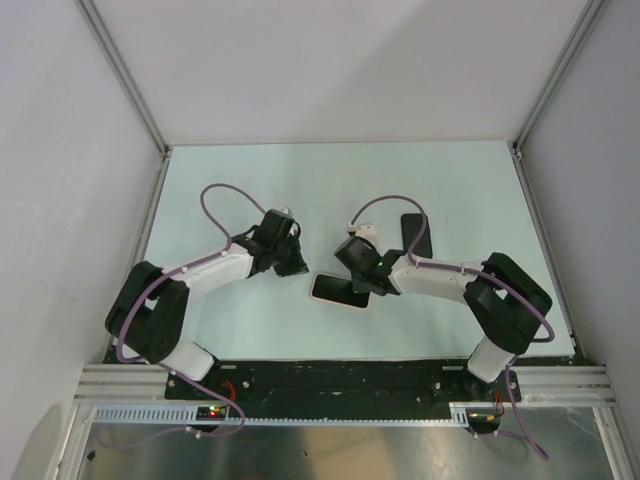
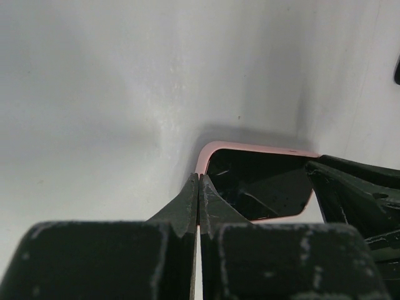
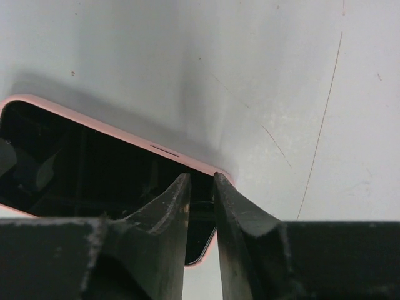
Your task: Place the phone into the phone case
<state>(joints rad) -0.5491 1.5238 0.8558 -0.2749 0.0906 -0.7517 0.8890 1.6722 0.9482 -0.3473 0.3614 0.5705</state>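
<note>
The phone [image 1: 335, 289], a black glossy slab, lies inside the salmon-pink phone case [image 1: 338, 302] on the table, midway between the arms. My left gripper [image 1: 296, 268] is shut and empty, its tips [image 2: 199, 178] at the case's near corner [image 2: 206, 153]. My right gripper [image 1: 364, 284] hovers over the phone's right end, jaws a narrow gap apart with nothing between them [image 3: 201, 178]. The case rim [image 3: 125, 139] and the phone screen [image 3: 75, 169] show in the right wrist view. The right gripper's fingers [image 2: 356, 194] also show in the left wrist view.
A second black slab [image 1: 416, 236] lies on the table behind the right gripper. The pale table [image 1: 250, 180] is bounded by metal frame rails [image 1: 540, 210] and white walls. A black strip runs along the near edge [image 1: 330, 375].
</note>
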